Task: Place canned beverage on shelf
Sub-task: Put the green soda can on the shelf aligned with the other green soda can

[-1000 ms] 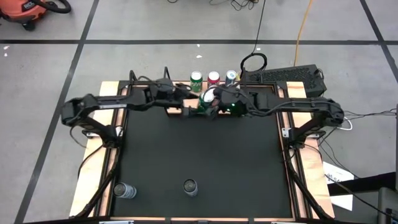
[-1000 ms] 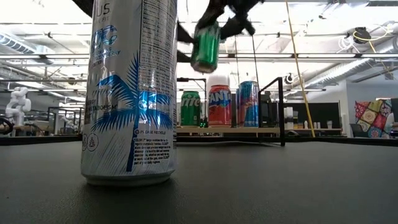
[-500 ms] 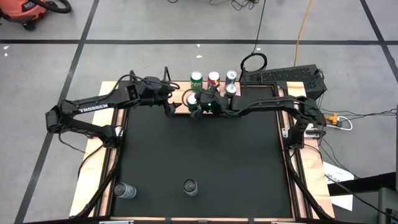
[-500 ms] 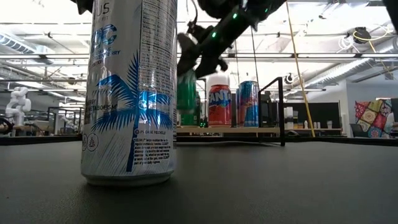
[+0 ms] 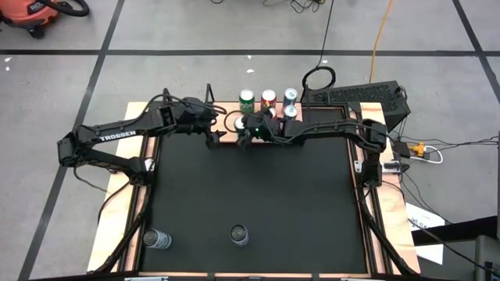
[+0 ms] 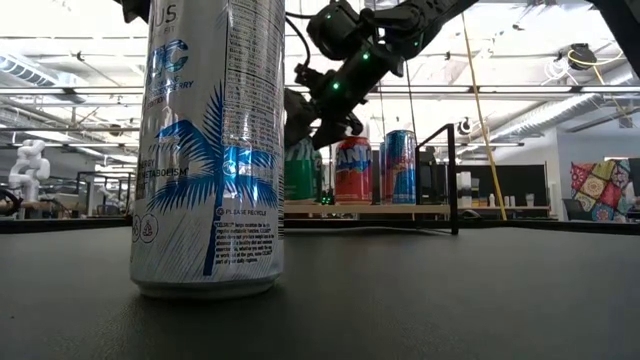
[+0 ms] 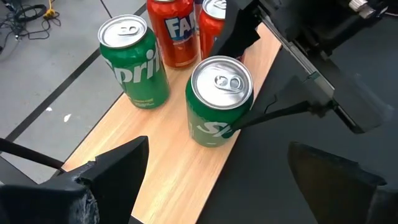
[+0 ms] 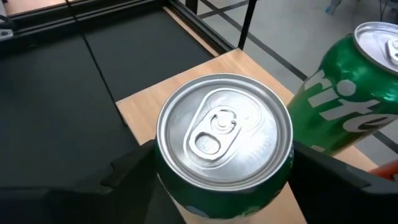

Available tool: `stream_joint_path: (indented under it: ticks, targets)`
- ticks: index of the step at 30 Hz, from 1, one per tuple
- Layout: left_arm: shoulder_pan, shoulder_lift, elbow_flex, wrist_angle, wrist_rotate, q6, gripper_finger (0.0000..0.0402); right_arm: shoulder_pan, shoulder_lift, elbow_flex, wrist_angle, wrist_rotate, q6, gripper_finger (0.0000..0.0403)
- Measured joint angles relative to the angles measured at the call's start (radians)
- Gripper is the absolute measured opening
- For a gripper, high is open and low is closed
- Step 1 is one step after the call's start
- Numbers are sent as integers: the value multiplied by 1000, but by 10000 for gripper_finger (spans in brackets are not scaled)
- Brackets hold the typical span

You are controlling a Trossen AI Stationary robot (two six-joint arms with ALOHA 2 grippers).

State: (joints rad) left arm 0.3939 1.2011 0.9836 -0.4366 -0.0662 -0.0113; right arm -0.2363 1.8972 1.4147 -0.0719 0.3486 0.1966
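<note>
Left wrist view: right claw (image 7: pixel 252 115) gripping can (image 7: pixel 219 99), on shelf (image 7: pixel 180 168)

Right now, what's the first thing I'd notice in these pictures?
The right gripper is holding a green can at the front edge of the wooden shelf, beside four more cans. In the low view, a tall white-and-blue can near the camera stands on the left. The left gripper waits open beside the shelf.

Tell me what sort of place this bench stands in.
Probably a robotics lab or workshop. The low view shows an open hall with ceiling strip lights and a white humanoid robot figure far behind; the high view shows a grey concrete floor marked with black tape lines and an orange shop vacuum.
</note>
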Motion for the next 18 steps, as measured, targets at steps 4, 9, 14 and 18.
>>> stream_joint_path:
  ticks: [4,9,14,18]
  targets:
    - [5,0,0,0,0,25,384,0,-4,0,0,22,2,332]
    - [27,0,0,1,0,27,384,0,-23,0,34,20,1,350]
    - [41,2,-1,12,0,20,384,7,-49,22,39,22,3,351]
    - [45,44,-1,78,-2,21,384,28,-104,65,32,53,-3,351]
